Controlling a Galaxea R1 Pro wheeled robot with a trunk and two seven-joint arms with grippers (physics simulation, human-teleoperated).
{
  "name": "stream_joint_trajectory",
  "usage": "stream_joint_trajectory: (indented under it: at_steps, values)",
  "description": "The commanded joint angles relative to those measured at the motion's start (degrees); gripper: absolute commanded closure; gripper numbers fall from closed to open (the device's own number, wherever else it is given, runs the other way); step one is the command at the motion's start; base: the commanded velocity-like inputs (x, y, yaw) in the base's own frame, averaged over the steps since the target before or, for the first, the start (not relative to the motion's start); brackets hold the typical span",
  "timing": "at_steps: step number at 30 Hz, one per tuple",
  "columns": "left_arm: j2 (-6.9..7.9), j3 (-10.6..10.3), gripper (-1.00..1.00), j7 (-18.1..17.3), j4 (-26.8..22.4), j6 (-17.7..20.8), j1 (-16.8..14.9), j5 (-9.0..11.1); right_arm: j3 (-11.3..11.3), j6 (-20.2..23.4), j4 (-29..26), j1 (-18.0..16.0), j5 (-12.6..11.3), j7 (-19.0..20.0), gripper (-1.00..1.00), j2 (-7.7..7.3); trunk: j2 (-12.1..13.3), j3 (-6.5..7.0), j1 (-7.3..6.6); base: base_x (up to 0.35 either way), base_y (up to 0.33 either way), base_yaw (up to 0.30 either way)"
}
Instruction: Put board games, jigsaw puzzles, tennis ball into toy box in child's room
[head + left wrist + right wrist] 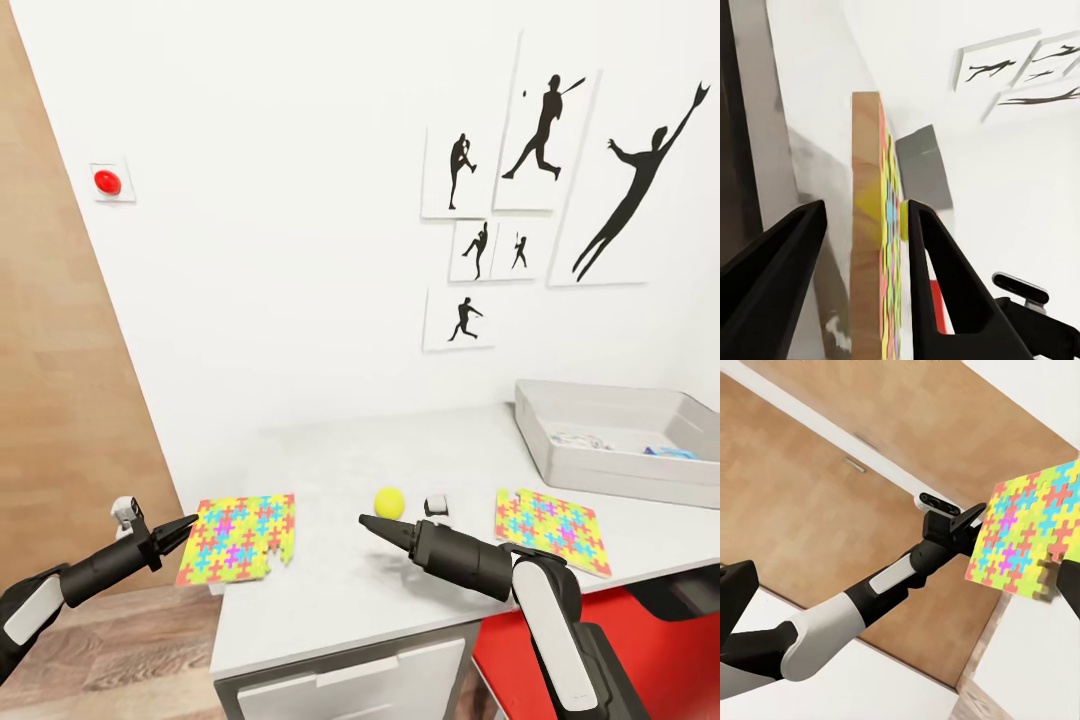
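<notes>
our left hand open around the jigsaw puzzle edge, not pinching | right hand beside the tennis ball, can't tell its grip | surface

The toy box is running past the right edge; the printed boxes inside are too small for reading.

matt grey table, wood-edged puzzle

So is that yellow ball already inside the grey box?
No, the tennis ball sits on the table between the two puzzles, well apart from the toy box.
</notes>
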Motion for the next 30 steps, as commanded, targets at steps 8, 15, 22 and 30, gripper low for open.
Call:
stream_joint_trajectory:
  at_steps: [8,15,22,30]
  values:
    - [0.08,-0.36,1.00,-0.10,0.04,0.39,-0.05,0.39,-0.07,0.23,-0.01,-0.04,0.22,0.20,-1.00,0.03,3.19,1.38,-1.77,0.000,0.000,0.000]
    - [0.18,-0.36,1.00,-0.13,-0.25,0.42,-0.05,0.39,-0.04,0.23,-0.01,-0.04,0.22,0.18,-1.00,0.03,6.00,2.64,-3.30,0.000,0.000,0.000]
    - [0.87,-0.33,1.00,-0.14,-1.64,4.05,-0.10,0.06,-0.08,0.08,-0.02,-0.04,0.30,0.10,-1.00,0.03,8.81,3.89,-4.84,0.000,0.000,0.000]
    - [3.60,-0.55,1.00,-0.10,-8.57,7.82,-0.14,-0.46,-0.04,0.06,-0.01,-0.04,0.31,0.07,-1.00,0.03,11.21,4.97,-6.16,0.000,0.000,0.000]
